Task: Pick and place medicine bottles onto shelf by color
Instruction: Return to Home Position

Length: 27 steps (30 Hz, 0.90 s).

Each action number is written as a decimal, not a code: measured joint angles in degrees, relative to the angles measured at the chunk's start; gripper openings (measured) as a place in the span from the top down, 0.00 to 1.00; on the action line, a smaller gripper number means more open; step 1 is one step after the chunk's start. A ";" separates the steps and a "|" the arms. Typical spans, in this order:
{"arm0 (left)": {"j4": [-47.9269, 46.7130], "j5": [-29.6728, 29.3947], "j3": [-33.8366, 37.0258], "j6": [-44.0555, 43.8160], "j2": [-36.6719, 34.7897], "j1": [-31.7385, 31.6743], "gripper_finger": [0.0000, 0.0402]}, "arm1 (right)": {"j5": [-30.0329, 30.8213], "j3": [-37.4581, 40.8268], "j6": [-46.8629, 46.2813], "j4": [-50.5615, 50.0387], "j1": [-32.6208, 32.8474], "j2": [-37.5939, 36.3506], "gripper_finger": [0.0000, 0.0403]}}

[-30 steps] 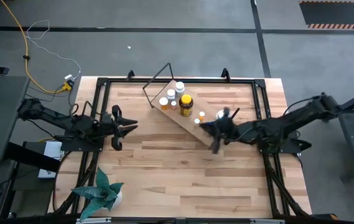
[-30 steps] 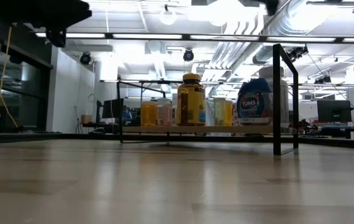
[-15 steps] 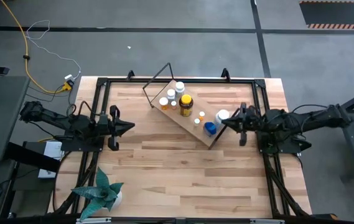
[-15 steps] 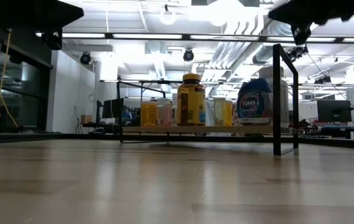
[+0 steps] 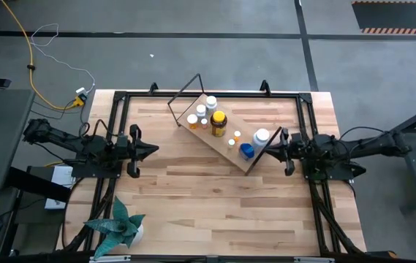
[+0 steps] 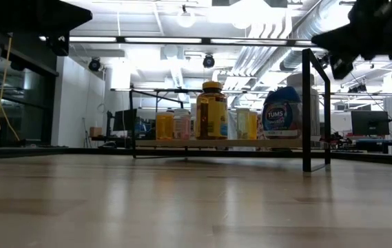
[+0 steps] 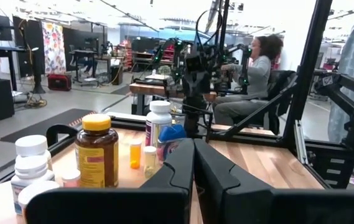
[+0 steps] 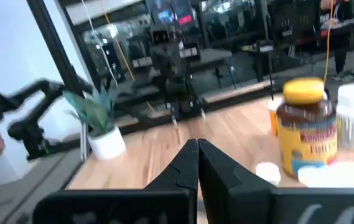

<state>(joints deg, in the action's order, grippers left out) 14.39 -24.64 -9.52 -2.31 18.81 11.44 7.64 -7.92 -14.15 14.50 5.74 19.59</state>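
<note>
Right gripper (image 5: 284, 142) is clenched on nothing; in its own wrist view the jaws meet tip to tip with no bottle between them. A second ago it hung over the near end of the shelf (image 5: 222, 148). It has since drawn back to the right side of the desk (image 5: 215, 212), just clear of the shelf's wire end frame.

That retreat uncovers the blue bottle (image 5: 247, 151) and the white-capped bottle (image 5: 262, 136) at that end of the board. Farther along stand two small orange ones, then the amber bottle (image 5: 218, 123) with its yellow cap. The rest of the medicine bottles (image 5: 201, 111) cluster at the far end.

Across the desk the left gripper (image 5: 145, 148) waits, also pressed shut and empty, barely shifted. A plant (image 5: 120, 226) sits at the desk's front left corner.

No bottle shows on the bare desk, so the sorting looks finished and only the arm's parking remains.
</note>
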 joint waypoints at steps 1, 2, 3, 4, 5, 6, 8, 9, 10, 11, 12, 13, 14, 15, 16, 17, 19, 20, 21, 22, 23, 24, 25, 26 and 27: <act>0.00 -0.02 0.00 0.00 0.00 0.00 1.00 | -0.02 0.88 -0.39 0.04 0.00 -0.27 1.00; 0.00 -0.02 -0.02 0.00 0.00 0.00 1.00 | -0.01 1.59 -0.70 0.01 0.02 -0.49 1.00; 0.00 -0.02 -0.02 0.02 0.00 0.00 1.00 | 0.00 2.16 -1.05 0.17 0.02 -0.75 1.00; 0.00 0.00 -0.02 0.01 0.00 0.00 1.00 | 0.00 2.55 -1.43 0.53 0.02 -1.02 1.00; 0.00 0.00 -0.02 0.02 0.00 0.00 1.00 | 0.00 2.84 -1.76 0.68 0.02 -1.37 1.00; 0.00 -0.01 -0.02 0.00 0.00 0.00 1.00 | 0.00 3.02 -2.14 0.66 0.02 -1.68 1.00; 0.00 -0.02 -0.02 0.00 0.04 0.00 1.00 | 0.02 3.04 -2.34 0.84 0.02 -2.33 1.00; 0.00 -0.03 -0.02 0.00 0.04 0.01 1.00 | 0.00 3.04 -2.34 1.01 0.02 -2.77 1.00; 0.00 -0.04 -0.02 0.00 0.04 0.00 1.00 | 0.02 3.06 -2.29 1.34 0.02 -3.28 1.00; 0.00 -0.04 -0.02 0.01 0.04 0.00 1.00 | 0.02 3.06 -2.08 1.69 0.02 -3.74 1.00; 0.00 -0.04 -0.02 0.00 0.04 0.02 1.00 | 0.02 3.04 -2.02 1.86 0.02 -4.30 1.00; 0.00 -0.09 -0.02 0.00 0.04 0.02 1.00 | 0.02 3.05 -1.91 1.99 0.02 -4.79 1.00; 0.00 -0.29 -0.02 0.00 0.04 0.00 1.00 | 0.04 3.05 -1.90 2.03 0.02 -5.23 1.00; 0.00 -0.54 -0.02 0.00 0.04 0.02 1.00 | 0.03 3.04 -1.91 1.92 0.02 -5.57 1.00; 0.00 -0.93 -0.02 0.00 0.04 0.00 1.00 | 0.04 3.04 -1.92 1.82 0.02 -5.88 1.00; -0.01 -1.31 -0.02 0.00 0.04 0.00 1.00 | 0.04 3.04 -1.95 1.70 0.02 -6.10 1.00; -0.12 -1.43 -0.02 0.00 0.04 0.00 0.99 | 0.04 3.04 -2.10 1.72 0.02 -6.27 1.00; -0.16 -1.44 -0.02 0.00 0.04 0.00 0.99 | 0.07 3.04 -2.10 1.69 0.02 -6.27 1.00; -0.17 -1.49 -0.02 0.00 0.04 0.00 0.99 | 0.07 3.06 -2.10 1.66 0.02 -6.25 1.00; -0.18 -1.53 -0.02 0.00 0.04 0.00 0.99 | 0.07 3.04 -2.08 1.61 0.02 -6.21 1.00; -0.20 -1.53 -0.02 0.00 0.04 0.00 0.99 | 0.07 3.04 -2.10 1.59 0.02 -6.22 1.00; -0.22 -1.53 -0.02 0.00 0.04 0.00 1.00 | 0.08 3.05 -2.10 1.63 0.02 -6.23 1.00; -0.22 -1.53 -0.02 0.00 0.04 0.00 1.00 | 0.09 3.05 -2.10 1.62 0.02 -6.23 1.00; -0.22 -1.53 -0.02 0.00 0.04 0.00 1.00 | 0.09 3.04 -2.10 1.62 0.02 -6.23 1.00; -0.22 -1.53 -0.02 0.00 0.04 0.00 1.00 | 0.09 3.05 -2.10 1.61 0.02 -6.23 1.00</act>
<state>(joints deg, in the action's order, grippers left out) 14.17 -26.17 -9.54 -2.31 18.85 11.44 7.73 -4.87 -16.25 16.11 5.76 13.37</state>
